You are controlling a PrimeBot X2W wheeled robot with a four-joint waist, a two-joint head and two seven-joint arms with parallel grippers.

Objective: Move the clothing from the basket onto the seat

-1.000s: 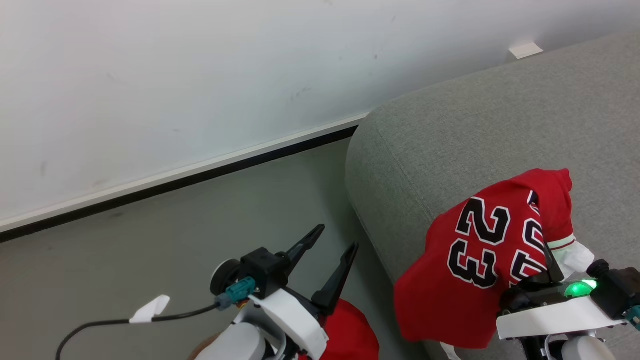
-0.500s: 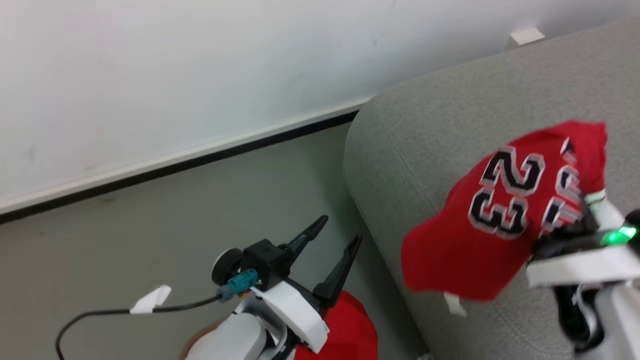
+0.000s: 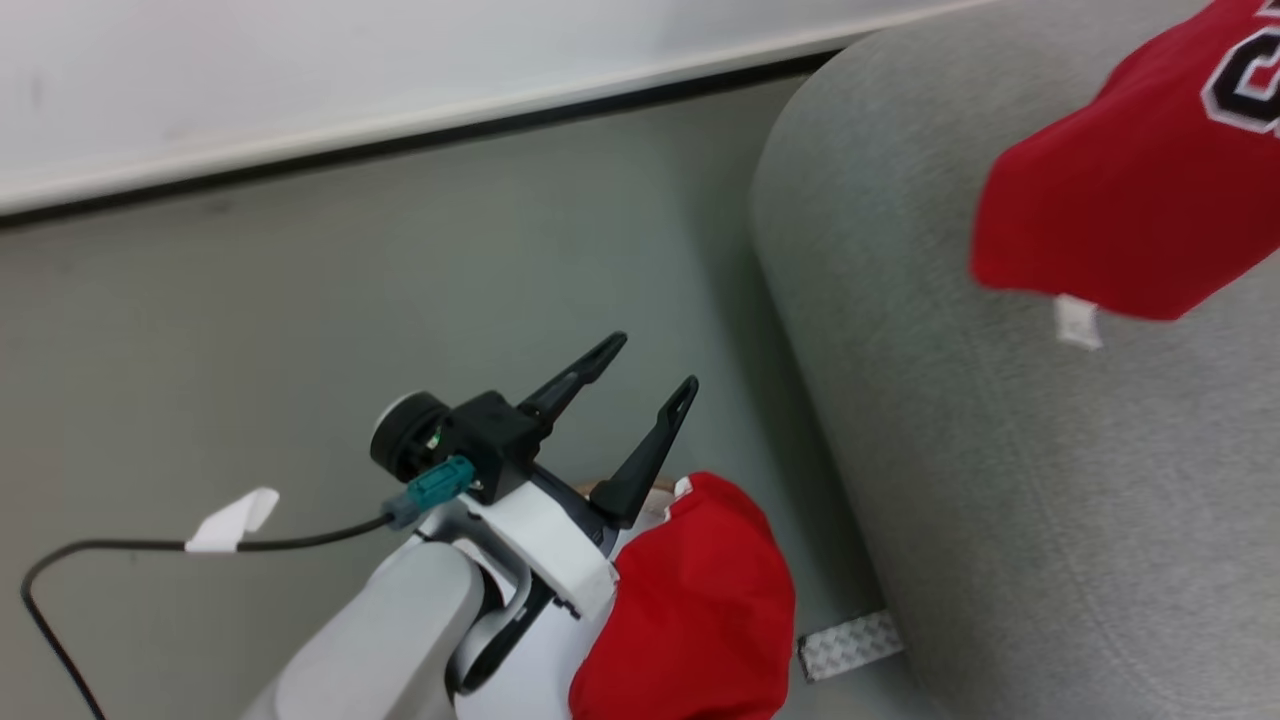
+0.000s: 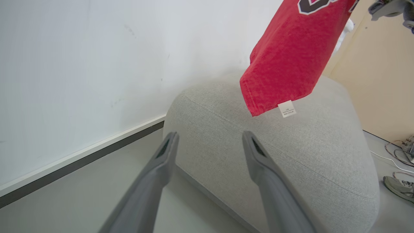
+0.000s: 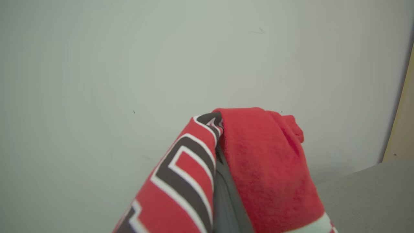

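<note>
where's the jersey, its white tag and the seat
jersey [image 4: 288,61], left wrist view, middle of the hanging red cloth
white tag [image 4: 287,108], left wrist view, centre of the tag
seat [image 4: 291,161], left wrist view, bare grey top

The jersey [image 3: 1130,200] hangs in the air at the far right, above the seat [image 3: 1000,480] and clear of its cushion. It is red, with part of a black-and-white numeral at its upper edge. Its hem is lowest, and a small white tag [image 3: 1077,322] dangles from it. Up close the cloth is bunched in folds with white trim. A second red garment [image 3: 690,610] sits in a rounded heap near and low, just left of the seat, a bit of white trim at its top. The seat is light grey fabric, broad, with rounded corners and a seam along its edge.
</note>
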